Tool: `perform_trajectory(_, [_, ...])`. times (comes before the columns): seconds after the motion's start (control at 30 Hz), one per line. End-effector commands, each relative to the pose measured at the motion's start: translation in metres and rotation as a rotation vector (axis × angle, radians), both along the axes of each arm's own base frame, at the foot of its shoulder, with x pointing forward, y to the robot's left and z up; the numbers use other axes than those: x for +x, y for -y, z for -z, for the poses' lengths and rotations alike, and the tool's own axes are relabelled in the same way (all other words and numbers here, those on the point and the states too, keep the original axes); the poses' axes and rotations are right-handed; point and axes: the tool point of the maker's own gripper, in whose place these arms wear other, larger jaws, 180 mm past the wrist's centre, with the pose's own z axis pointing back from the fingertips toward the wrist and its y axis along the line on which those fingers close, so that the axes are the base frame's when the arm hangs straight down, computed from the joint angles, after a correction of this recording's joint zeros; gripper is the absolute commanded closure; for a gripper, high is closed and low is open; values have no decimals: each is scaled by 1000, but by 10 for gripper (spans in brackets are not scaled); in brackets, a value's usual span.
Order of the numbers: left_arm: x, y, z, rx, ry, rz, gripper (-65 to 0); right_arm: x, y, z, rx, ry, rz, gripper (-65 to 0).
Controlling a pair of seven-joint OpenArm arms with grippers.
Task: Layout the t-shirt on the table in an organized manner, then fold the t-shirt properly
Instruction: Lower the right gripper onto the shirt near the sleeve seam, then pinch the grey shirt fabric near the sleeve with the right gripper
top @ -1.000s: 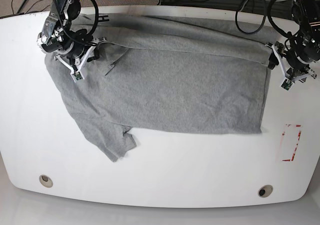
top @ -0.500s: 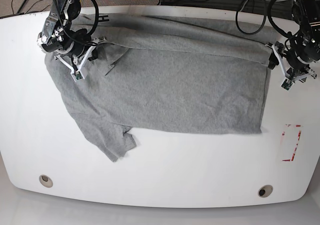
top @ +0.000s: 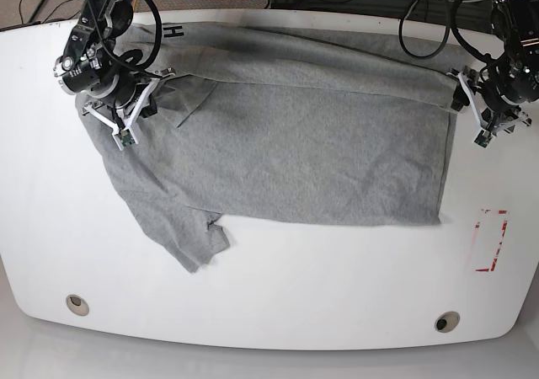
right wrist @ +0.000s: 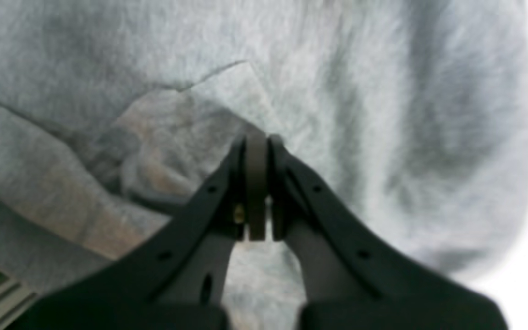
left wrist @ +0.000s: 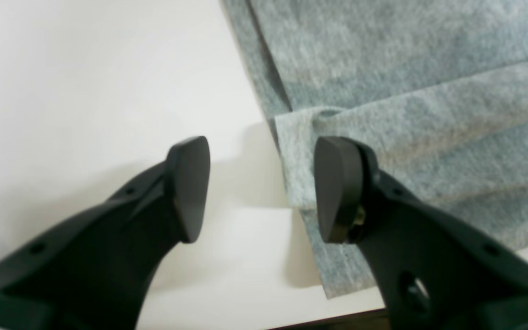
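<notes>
Right gripper (right wrist: 257, 151) has its jaws pressed together over the grey t-shirt (top: 295, 135), which lies spread across the white table (top: 337, 295); left gripper (left wrist: 261, 188) hangs apart at the shirt's folded corner

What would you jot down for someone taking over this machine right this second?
Right gripper: shut, holding nothing, above the grey t-shirt near its collar end.
Left gripper: open, holding nothing, hovering at the shirt's hem corner, one finger over the cloth and the other over bare white table.
Shirt: lying across the table, its far long edge folded over, one sleeve rumpled and sticking out toward the near side.
Done: roughly spread.
Left: smooth out the sleeve and collar end, then do the actual fold.
</notes>
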Motion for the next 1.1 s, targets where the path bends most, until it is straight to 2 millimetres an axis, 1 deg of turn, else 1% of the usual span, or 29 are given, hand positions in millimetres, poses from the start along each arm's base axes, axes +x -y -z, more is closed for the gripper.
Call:
perform_trajectory(0.0, [7, -4, -10, 12, 31, 9, -346, 12, 1, -18, -15, 64, -10, 0])
perform_trajectory(0.17, [7, -3, -9, 9, 32, 9, -346, 16, 2, -21, -18, 72, -10, 0])
perform_trajectory(0.63, [7, -3, -10, 7, 34, 9, -346, 37, 3, -37, -23, 132, -9, 0])
perform_trajectory(0.97, [7, -3, -10, 7, 34, 9, -346, 44, 2, -42, -22, 152, -10, 0])
perform_trajectory(1.07, [7, -3, -10, 8, 33, 9, -346, 44, 2, -42, -19, 153, -11, -11])
